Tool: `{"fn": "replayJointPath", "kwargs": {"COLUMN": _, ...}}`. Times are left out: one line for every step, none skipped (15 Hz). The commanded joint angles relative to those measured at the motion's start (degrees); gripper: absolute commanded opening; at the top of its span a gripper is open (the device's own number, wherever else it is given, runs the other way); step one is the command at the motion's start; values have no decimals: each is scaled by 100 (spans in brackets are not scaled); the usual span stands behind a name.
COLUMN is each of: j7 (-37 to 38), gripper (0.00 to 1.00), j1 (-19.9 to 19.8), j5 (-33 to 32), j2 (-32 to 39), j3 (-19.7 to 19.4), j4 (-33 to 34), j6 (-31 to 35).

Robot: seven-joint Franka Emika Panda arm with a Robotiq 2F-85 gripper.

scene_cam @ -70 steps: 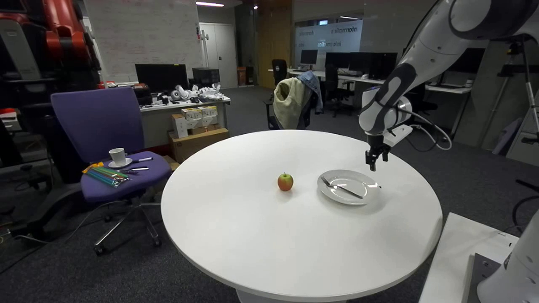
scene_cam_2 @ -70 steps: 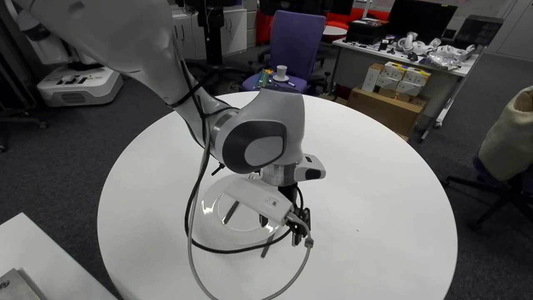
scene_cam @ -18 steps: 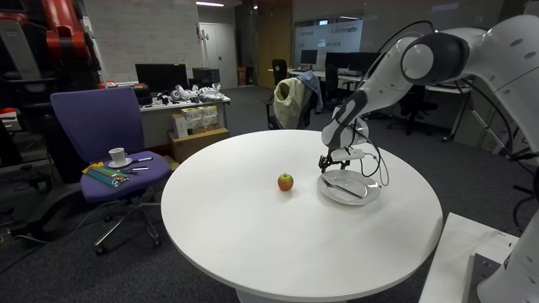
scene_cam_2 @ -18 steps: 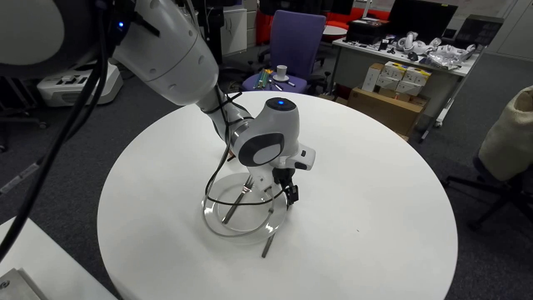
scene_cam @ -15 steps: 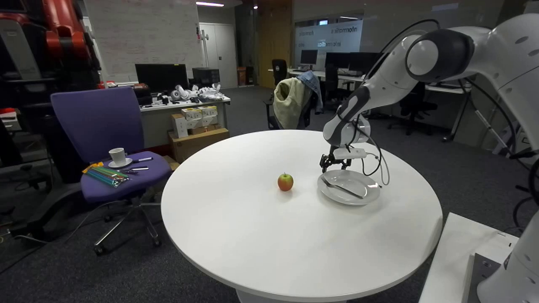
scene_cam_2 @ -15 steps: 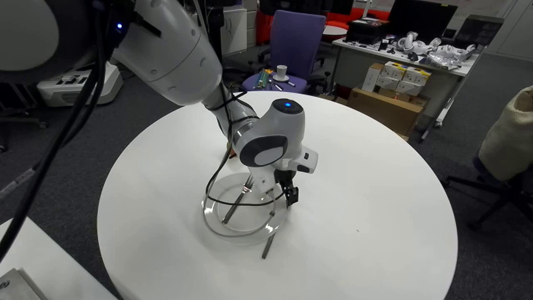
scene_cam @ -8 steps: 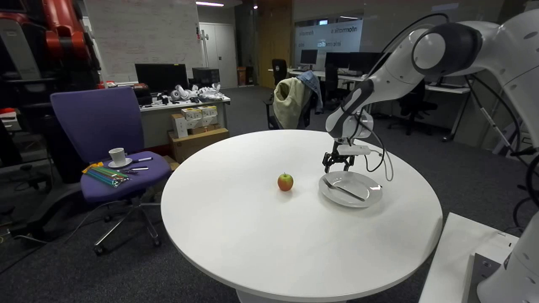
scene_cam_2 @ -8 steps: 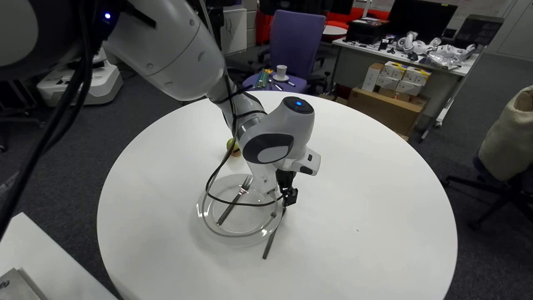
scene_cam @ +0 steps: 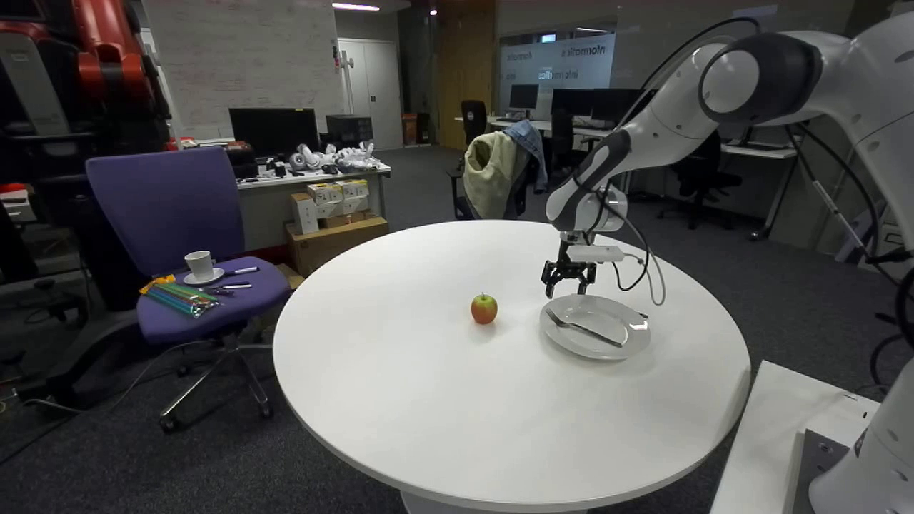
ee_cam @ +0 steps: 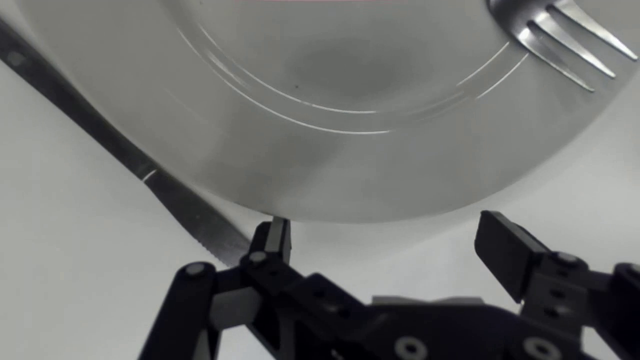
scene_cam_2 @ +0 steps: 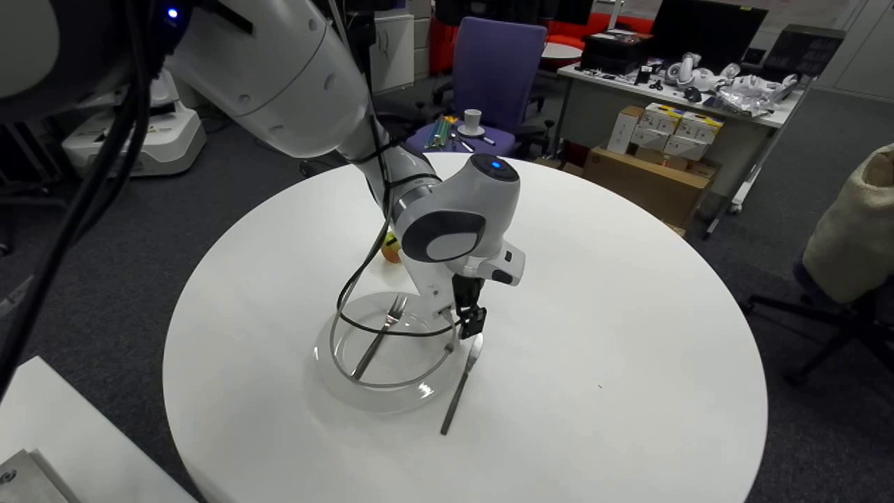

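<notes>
My gripper [scene_cam: 565, 291] is open at the far edge of a glossy white plate [scene_cam: 596, 308], with nothing between its fingers. In the wrist view the left finger [ee_cam: 277, 237] is at the plate's rim, touching or very close. The right finger [ee_cam: 505, 245] stands apart from the rim. A fork [scene_cam_2: 377, 341] lies on the plate, tines outward. Beside the plate on the table lies a knife [ee_cam: 100, 129], its blade tip running behind the left finger. A red and green apple [scene_cam: 484, 309] sits on the table, partly hidden by the arm's cables in an exterior view.
The round white table [scene_cam: 443, 421] carries these things. My arm's grey cable [scene_cam_2: 370, 385] loops over the plate. A purple chair [scene_cam: 168, 207] beyond the table holds a white cup [scene_cam: 201, 265] on a saucer, and coloured pencils [scene_cam: 178, 298]. A white stand [scene_cam: 792, 414] bears the arm's base.
The plate, with the fork on it, has slid away from the gripper's side, uncovering more of the knife. My gripper came to the far rim earlier and has shifted slightly along with it.
</notes>
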Motion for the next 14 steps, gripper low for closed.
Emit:
{"fn": "replayJointPath", "kwargs": {"j7": -224, "gripper": 100, "j1": 60, "j5": 194, "j2": -279, "j3": 74, "j4": -270, "j6": -231}}
{"fn": "replayJointPath", "kwargs": {"j7": -235, "gripper": 100, "j1": 71, "j5": 203, "j2": -281, "j3": 95, "j4": -292, "j6": -231}}
{"fn": "replayJointPath", "kwargs": {"j7": -231, "gripper": 100, "j1": 86, "j5": 198, "j2": -281, "j3": 106, "j4": -316, "j6": -236}}
{"fn": "replayJointPath", "kwargs": {"j7": -225, "gripper": 100, "j1": 106, "j5": 182, "j2": -289, "j3": 104, "j4": -357, "j6": -239}}
{"fn": "replayJointPath", "kwargs": {"j7": -196, "gripper": 100, "j1": 139, "j5": 145, "j2": -306, "j3": 69, "j4": -401, "j6": -247}}
{"fn": "replayJointPath", "kwargs": {"j7": -193, "gripper": 100, "j1": 145, "j5": 134, "j2": -331, "j3": 45, "j4": -462, "j6": -234}}
{"fn": "replayJointPath", "kwargs": {"j7": -201, "gripper": 100, "j1": 138, "j5": 137, "j2": -348, "j3": 38, "j4": -512, "j6": -221}}
{"fn": "replayJointPath", "kwargs": {"j7": -207, "gripper": 100, "j1": 125, "j5": 140, "j2": -367, "j3": 29, "j4": -570, "j6": -215}}
{"fn": "replayJointPath", "kwargs": {"j7": -215, "gripper": 100, "j1": 109, "j5": 149, "j2": -391, "j3": 18, "j4": -637, "j6": -194}}
{"fn": "replayJointPath", "kwargs": {"j7": -209, "gripper": 100, "j1": 107, "j5": 145, "j2": -417, "j3": -4, "j4": -687, "j6": -193}}
{"fn": "replayJointPath", "kwargs": {"j7": -215, "gripper": 100, "j1": 98, "j5": 147, "j2": -455, "j3": -21, "j4": -747, "j6": -176}}
{"fn": "replayJointPath", "kwargs": {"j7": -207, "gripper": 100, "j1": 98, "j5": 142, "j2": -509, "j3": -51, "j4": -818, "j6": -175}}
{"fn": "replayJointPath", "kwargs": {"j7": -200, "gripper": 100, "j1": 99, "j5": 132, "j2": -552, "j3": -83, "j4": -899, "j6": -165}}
{"fn": "replayJointPath", "kwargs": {"j7": -195, "gripper": 100, "j1": 96, "j5": 130, "j2": -587, "j3": -112, "j4": -966, "j6": -164}}
